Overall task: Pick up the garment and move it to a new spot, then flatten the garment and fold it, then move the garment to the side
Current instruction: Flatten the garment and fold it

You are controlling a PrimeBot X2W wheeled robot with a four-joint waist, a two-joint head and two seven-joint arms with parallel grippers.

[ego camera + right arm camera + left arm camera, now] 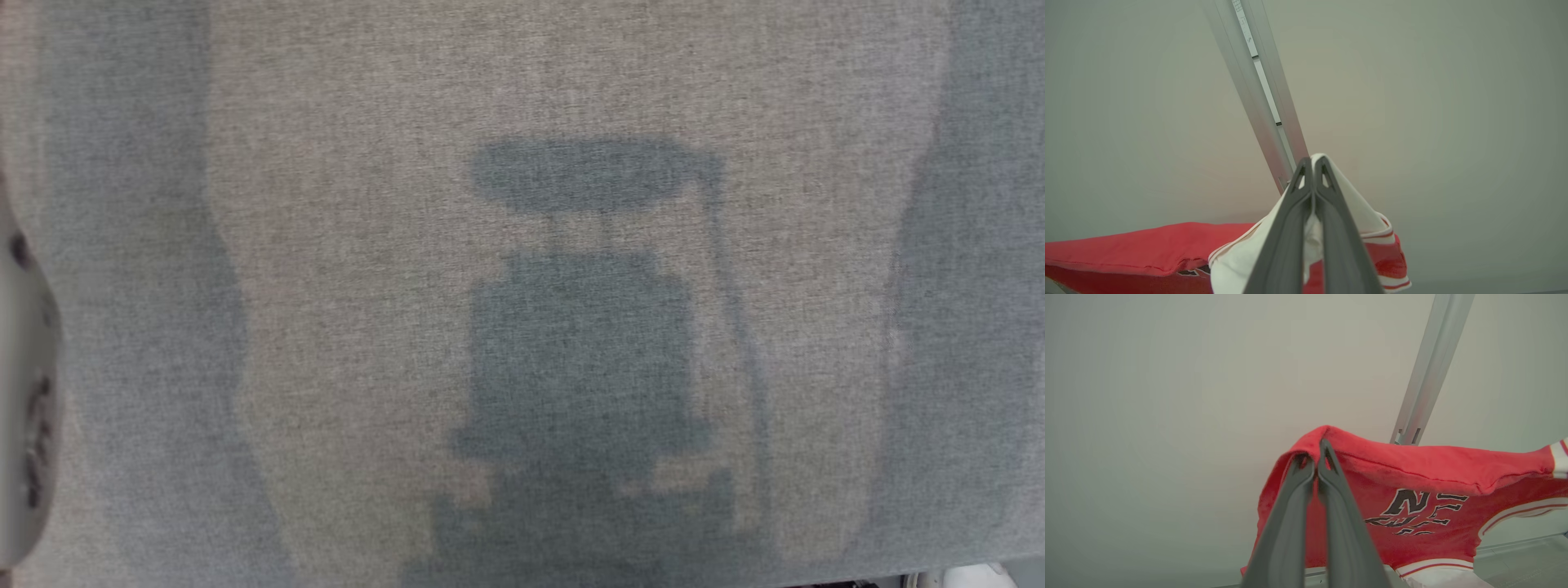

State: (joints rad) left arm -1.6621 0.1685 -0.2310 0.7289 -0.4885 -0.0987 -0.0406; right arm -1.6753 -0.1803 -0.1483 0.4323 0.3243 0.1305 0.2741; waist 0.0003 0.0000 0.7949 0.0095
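My left hand (1316,455) is clamped shut on a fold of the garment (1412,469), a red jersey with black-and-white lettering (1412,506) and white striped trim. My right hand (1312,161) is pinched shut on a white, red-striped part of the same garment, with the red body trailing off to one side of it. In both wrist views the cloth sags between the two grips. Behind it are a plain pale wall (1167,396) and a slanted metal post (1429,367), so I judge the garment to be up in the air, held by its upper edge and hanging free.

Below my head lies the grey woven tabletop (326,327), with my own shadow (580,351) across its middle and down to its near edge.

So the pick-up looks done, and I take this to be the carry to a new spot. Everything after that is left to do:
- lower the garment onto the tabletop
- spread and flatten it
- fold it
- shift the folded garment to the side

I cannot tell from here how far the hem hangs above the tabletop.
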